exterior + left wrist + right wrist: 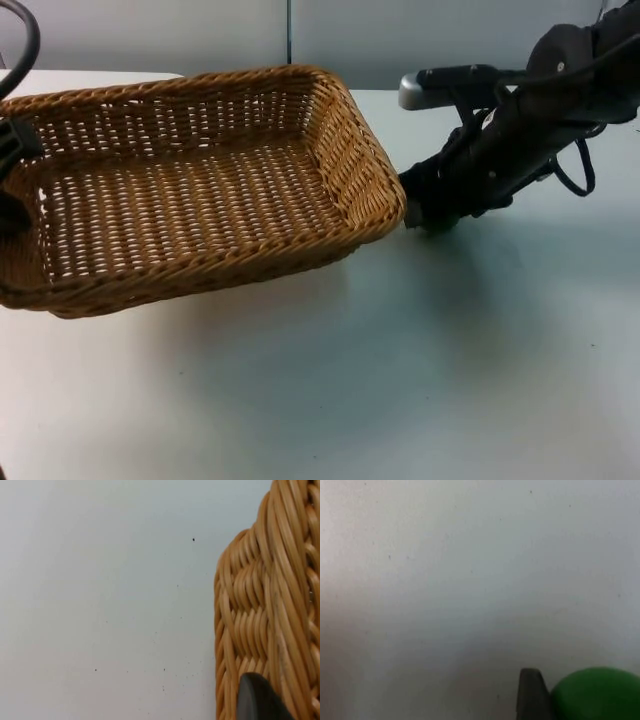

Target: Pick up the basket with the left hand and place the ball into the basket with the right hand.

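Two arms over one white table (400,380). Top view: wicker basket (200,180) lifted and tilted, shadow on the table beneath it, left short rim clamped in the left gripper (12,165), fingers closed on the weave. Just past the basket's far right corner, right gripper (420,212), pointed down at the table, nearly touching that corner from outside; finger spread hard to judge here. Broad bare table in front of and below both grippers, grey partition wall (400,35) behind.

Left wrist view: one black fingertip (260,700) pressed against the basket's braided rim (280,605), bare speckled table off to the side of the hand.

Right wrist view: green ball (597,695) tight against a black fingertip (532,695), apparently held in the right gripper, outside the basket; open white table ahead of the hand.
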You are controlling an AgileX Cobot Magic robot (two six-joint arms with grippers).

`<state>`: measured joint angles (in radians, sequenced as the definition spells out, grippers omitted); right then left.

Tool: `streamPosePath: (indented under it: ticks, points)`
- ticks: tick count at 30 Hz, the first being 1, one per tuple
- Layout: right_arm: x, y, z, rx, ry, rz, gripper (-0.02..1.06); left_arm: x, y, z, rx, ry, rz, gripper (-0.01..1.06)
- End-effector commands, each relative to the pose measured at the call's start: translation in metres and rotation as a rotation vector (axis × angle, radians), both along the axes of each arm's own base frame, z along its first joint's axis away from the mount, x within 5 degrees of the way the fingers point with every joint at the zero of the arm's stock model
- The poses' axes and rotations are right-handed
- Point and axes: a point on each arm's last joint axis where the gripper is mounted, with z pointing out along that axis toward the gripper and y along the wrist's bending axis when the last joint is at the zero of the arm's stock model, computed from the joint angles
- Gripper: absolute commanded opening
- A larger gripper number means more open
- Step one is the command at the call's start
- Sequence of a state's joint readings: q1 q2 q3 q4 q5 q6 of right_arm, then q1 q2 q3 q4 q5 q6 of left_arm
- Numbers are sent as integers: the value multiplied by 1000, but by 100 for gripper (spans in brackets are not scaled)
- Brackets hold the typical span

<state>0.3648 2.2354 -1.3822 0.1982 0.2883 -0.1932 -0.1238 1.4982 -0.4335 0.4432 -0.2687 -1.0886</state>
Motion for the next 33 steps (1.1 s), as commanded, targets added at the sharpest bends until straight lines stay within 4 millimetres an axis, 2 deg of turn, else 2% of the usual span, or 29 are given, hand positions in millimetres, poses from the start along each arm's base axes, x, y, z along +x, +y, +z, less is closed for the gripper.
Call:
streamPosePath:
  ticks: [1,2,3,7,8,10,11,12,13,15,16,17,20,21,25,26,29,33]
  points:
    - [15,3,24,5,-84,22,2,2,-1,6,-37,-51,9,0]
    - [22,4,42,7,-130,33,0,2,-1,6,-37,-51,9,0]
    - [22,4,42,7,-130,33,0,2,-1,6,-37,-51,9,0]
    - [50,16,143,51,-332,65,0,2,-1,6,-37,-51,9,0]
    - [50,16,143,51,-332,65,0,2,-1,6,-37,-51,9,0]
    - [47,36,196,153,-318,100,0,2,-1,6,-37,-51,9,0]
    - [40,48,213,196,-287,161,0,2,-1,6,-37,-51,9,0]
    - [40,48,213,196,-287,161,0,2,-1,6,-37,-51,9,0]
    - [28,68,229,274,-237,259,0,2,-1,6,-37,-51,9,0]
    - [9,94,231,328,-169,391,0,2,-1,6,-37,-51,9,0]
    - [9,94,231,328,-169,391,0,2,-1,6,-37,-51,9,0]
    - [1,104,230,333,-145,432,0,2,-1,6,-37,-51,9,0]
    - [-18,132,210,307,-36,525,0,2,-1,6,-37,-51,9,0]
    - [-18,132,210,307,-36,525,0,2,-1,6,-37,-51,9,0]
    - [-33,162,171,254,79,622,0,2,-1,6,-37,-51,9,0]
    - [-33,162,171,254,79,622,0,2,-1,6,-37,-51,9,0]
    - [-37,174,142,224,151,647,0,2,-1,6,-37,-51,9,0]
    - [-38,179,122,196,189,655,0,2,-1,6,-37,-51,9,0]
